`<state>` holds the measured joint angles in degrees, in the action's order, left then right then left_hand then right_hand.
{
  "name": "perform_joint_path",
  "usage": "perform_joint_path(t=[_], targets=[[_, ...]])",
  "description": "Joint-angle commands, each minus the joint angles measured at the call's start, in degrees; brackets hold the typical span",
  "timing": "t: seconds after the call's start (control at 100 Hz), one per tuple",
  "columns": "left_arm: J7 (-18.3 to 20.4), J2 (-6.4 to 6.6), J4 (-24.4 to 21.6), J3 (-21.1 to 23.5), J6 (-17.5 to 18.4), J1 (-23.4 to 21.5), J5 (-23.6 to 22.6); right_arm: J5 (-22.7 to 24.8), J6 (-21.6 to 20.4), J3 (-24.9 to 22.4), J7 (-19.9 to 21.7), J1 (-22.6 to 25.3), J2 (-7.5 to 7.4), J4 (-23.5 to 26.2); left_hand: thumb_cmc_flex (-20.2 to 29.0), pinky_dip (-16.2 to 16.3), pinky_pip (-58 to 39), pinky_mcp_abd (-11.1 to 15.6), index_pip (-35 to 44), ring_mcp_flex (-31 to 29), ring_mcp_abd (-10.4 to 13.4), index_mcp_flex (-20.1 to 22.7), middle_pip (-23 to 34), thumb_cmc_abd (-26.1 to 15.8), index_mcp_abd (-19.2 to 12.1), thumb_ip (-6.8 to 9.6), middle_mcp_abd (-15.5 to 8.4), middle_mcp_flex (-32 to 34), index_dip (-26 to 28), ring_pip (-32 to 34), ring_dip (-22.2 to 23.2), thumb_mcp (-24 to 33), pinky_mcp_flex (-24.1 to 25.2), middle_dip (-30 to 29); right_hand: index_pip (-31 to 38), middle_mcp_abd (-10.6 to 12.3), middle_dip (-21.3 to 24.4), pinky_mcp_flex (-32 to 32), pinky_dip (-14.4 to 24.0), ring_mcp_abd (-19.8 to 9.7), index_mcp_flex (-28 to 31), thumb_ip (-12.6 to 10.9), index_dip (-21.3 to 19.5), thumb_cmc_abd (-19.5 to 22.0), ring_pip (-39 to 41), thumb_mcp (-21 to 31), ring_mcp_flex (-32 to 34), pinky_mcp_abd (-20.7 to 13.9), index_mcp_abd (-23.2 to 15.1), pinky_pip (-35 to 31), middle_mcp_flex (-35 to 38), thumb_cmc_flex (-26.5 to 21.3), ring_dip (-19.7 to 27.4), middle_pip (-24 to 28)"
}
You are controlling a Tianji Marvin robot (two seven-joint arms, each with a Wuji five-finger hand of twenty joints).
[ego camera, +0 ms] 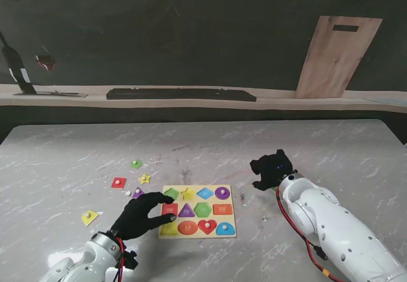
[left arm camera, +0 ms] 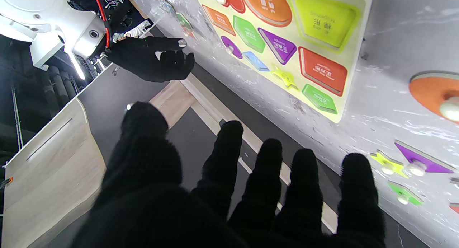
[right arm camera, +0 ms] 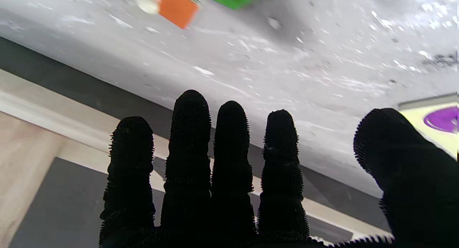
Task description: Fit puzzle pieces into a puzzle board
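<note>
The left robot hand (ego camera: 141, 215) hovered nearest, at the left edge of the puzzle board (ego camera: 198, 234), fingers spread apart and holding nothing. The board lay flat on the marble worktop (ego camera: 76, 155), its long side running left to right, its recesses showing twelve coloured shapes in three rows; whether each held a seated piece could not be told. Left of the board loose pieces lay scattered: a yellow piece (ego camera: 89, 217) nearest, a purple triangle (ego camera: 137, 193) partly hidden by the left robot hand, a red square (ego camera: 118, 182), a yellow star (ego camera: 145, 179) and, farthest, a green piece (ego camera: 136, 163). Right of the board, well apart from it, the right robot hand (ego camera: 271, 169) hung above the worktop, its fingers straight, side by side, gripping nothing. A wooden plank (ego camera: 337, 56) leaned against the far dark wall.
</note>
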<state>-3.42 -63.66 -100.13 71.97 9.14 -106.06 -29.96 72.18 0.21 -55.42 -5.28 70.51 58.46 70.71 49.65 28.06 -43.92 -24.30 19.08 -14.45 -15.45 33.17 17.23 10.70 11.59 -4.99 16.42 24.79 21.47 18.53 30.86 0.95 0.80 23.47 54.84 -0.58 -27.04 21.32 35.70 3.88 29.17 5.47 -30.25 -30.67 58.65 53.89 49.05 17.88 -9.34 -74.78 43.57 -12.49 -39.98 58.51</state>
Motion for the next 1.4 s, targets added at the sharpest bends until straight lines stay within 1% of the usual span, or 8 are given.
perform_joint_path(t=[0.0,0.14,0.29,0.38,0.56,0.76,0.94,1.39], targets=[[0.2,-0.05,0.0,-0.1,0.2,-0.1,0.2,0.8,-0.6,-0.7,0.5,0.7,-1.2,-0.5,0.2,0.9,0.3,3.4,-0.6,1.6,2.0,1.6,-0.7,-1.6,-1.2,2.1,-0.2,0.2,-0.4,-1.1,-0.6,-2.3,0.9,-0.7,0.4,1.1,-0.3,0.2,-0.4,-1.1,-1.9,-0.1,0.9,-1.2,-0.5,2.5,-1.4,-0.6,-0.9,0.2,-1.7,-0.9,0.3,-0.3],[0.4,-0.03,0.2,-0.3,0.0,0.2,0.4,1.6,-1.0,-3.3,1.4,2.0,-1.43,-0.3,0.3,0.9,0.3,3.4,-0.7,1.7,2.0,1.6,-0.7,-1.6,-1.1,2.1,-0.1,0.2,-0.5,-1.1,-0.6,-2.3,0.9,-0.7,1.2,1.1,-0.4,1.0,-0.3,-1.0,0.9,0.2,0.8,-0.2,-0.1,3.0,-0.8,-1.0,-1.3,0.0,-0.5,-0.8,0.0,-0.1],[0.5,-0.03,0.2,-0.4,-0.2,0.3,0.5,3.2,-1.5,-4.8,2.5,2.8,-1.79,0.1,0.3,0.9,0.3,3.3,-0.7,1.7,2.0,1.6,-0.7,-1.6,-1.1,2.1,-0.1,0.2,-0.5,-1.1,-0.6,-2.3,0.9,-0.7,2.2,1.1,-0.5,1.8,0.3,-0.5,4.4,0.9,0.8,3.4,0.9,0.8,0.7,-0.8,-1.7,-0.4,2.3,-0.4,-0.6,0.6],[0.4,-0.05,0.3,-0.4,-0.2,0.3,0.4,4.2,-1.1,-5.1,2.7,3.0,-1.95,0.2,0.3,0.9,0.3,3.3,-0.7,1.7,2.0,1.6,-0.7,-1.6,-1.1,2.1,-0.1,0.3,-0.5,-1.1,-0.6,-2.3,0.9,-0.6,5.4,0.9,-0.5,3.0,1.2,0.2,7.0,2.9,5.4,5.1,2.1,-2.1,2.6,-0.3,-2.4,-1.0,5.0,-1.6,-1.2,1.3],[0.4,-0.06,0.3,-0.5,-0.4,0.4,0.6,4.1,0.8,-4.5,3.3,2.8,-1.95,-0.5,0.4,0.9,0.3,3.3,-0.7,1.7,2.0,1.6,-0.7,-1.7,-1.1,2.11,-0.1,0.2,-0.5,-1.1,-0.6,-2.3,0.9,-0.7,6.6,0.3,-0.4,3.6,1.6,1.1,9.5,3.7,6.4,5.9,3.2,-3.5,3.9,0.2,-2.9,-1.9,7.2,-2.9,-1.6,1.6],[0.4,-0.07,0.3,-0.6,-0.5,0.4,0.6,3.3,2.3,-2.5,3.3,1.5,-1.95,-2.4,0.4,0.9,0.3,3.4,-0.7,1.7,1.9,1.7,-0.6,-1.6,-1.2,2.1,-0.2,0.2,-0.5,-1.0,-0.6,-2.3,0.9,-0.6,6.5,0.4,-0.3,3.8,1.7,1.1,9.0,4.1,7.4,5.4,3.3,-3.3,4.0,0.2,-3.2,-2.2,7.2,-4.5,-1.6,1.4],[0.5,-0.05,0.3,-0.7,-0.7,0.5,0.6,1.8,3.2,-1.0,2.6,0.5,-1.83,-3.9,0.4,0.9,0.3,3.4,-0.6,1.7,2.0,1.6,-0.6,-1.6,-1.2,2.09,-0.2,0.2,-0.4,-1.1,-0.6,-2.3,0.9,-0.7,7.3,0.5,-0.2,3.5,1.7,0.8,6.6,4.8,10.5,3.5,2.7,-0.9,3.3,0.0,-2.8,-2.1,6.0,-6.0,-1.4,1.1],[0.6,-0.06,0.2,-0.8,-1.2,0.6,0.7,0.0,4.2,1.1,1.6,-0.6,-1.56,-5.4,0.4,0.9,0.3,3.4,-0.6,1.8,2.0,1.5,-0.6,-1.7,-1.2,2.09,-0.2,0.1,-0.4,-1.0,-0.6,-2.3,0.9,-0.7,9.9,1.4,-0.4,4.2,1.6,0.0,5.8,5.6,12.4,2.5,3.1,0.2,4.2,-0.5,-4.3,-2.2,6.9,-8.6,-1.4,1.5]])
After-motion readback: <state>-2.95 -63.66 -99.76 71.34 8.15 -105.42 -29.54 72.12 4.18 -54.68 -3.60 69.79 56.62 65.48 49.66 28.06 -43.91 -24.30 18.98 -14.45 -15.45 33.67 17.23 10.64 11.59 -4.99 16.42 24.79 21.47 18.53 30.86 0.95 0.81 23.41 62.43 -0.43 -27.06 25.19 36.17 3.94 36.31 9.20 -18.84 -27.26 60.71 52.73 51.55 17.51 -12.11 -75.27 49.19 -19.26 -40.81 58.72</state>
